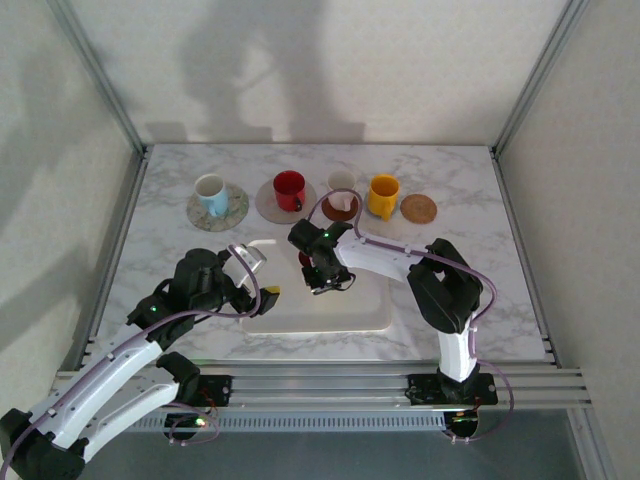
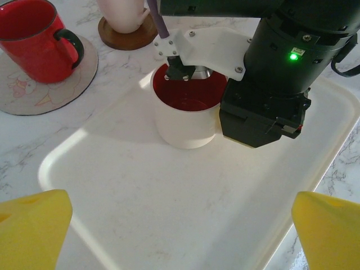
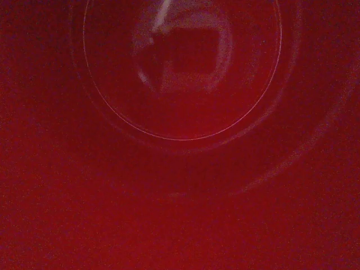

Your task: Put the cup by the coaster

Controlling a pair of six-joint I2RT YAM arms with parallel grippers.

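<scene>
While five cups are counted in all, only one, the white cup (image 2: 183, 121) with a red interior, stands on the single white tray (image 2: 112, 169), upright, at the near middle of the bench (image 1: 450, 260). The right claw (image 2: 181, 72) is pinched on its near rim, one finger inside. The left claw (image 2: 180, 233) hangs spread wide over the tray's left end, holding nothing. Four coasters lie along the back. Three carry one cup each: a blue-lined cup (image 1: 211, 193), a red cup (image 1: 290, 188) and a pale cup (image 1: 341, 181). The fourth, the cork coaster (image 1: 419, 208), is bare, with a yellow cup (image 1: 382, 195) just beside it.
</scene>
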